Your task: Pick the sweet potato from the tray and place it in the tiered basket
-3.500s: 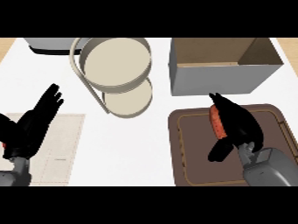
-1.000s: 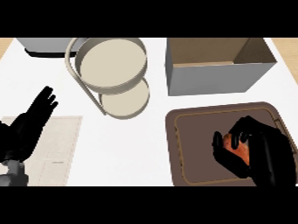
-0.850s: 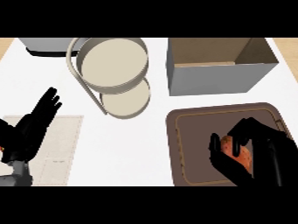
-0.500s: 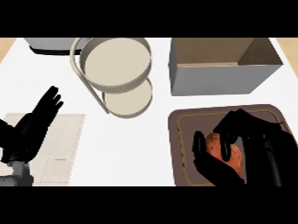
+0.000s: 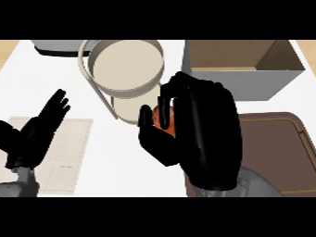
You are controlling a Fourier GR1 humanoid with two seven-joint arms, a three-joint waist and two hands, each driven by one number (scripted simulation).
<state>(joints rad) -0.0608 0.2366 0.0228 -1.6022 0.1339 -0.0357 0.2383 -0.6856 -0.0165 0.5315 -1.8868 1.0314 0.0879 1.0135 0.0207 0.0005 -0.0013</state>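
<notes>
R hand [image 5: 205, 134] curled round sweet potato [image 5: 166, 119], beside tiered basket [image 5: 123, 69], off tray [image 5: 283, 152]. L hand [image 5: 34, 134] open, resting.

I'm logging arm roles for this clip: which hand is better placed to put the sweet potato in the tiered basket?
The right hand: its fingers are curled round the sweet potato, already off the tray, beside the tiered basket. The left hand rests open at the view's left, holding nothing.
</notes>
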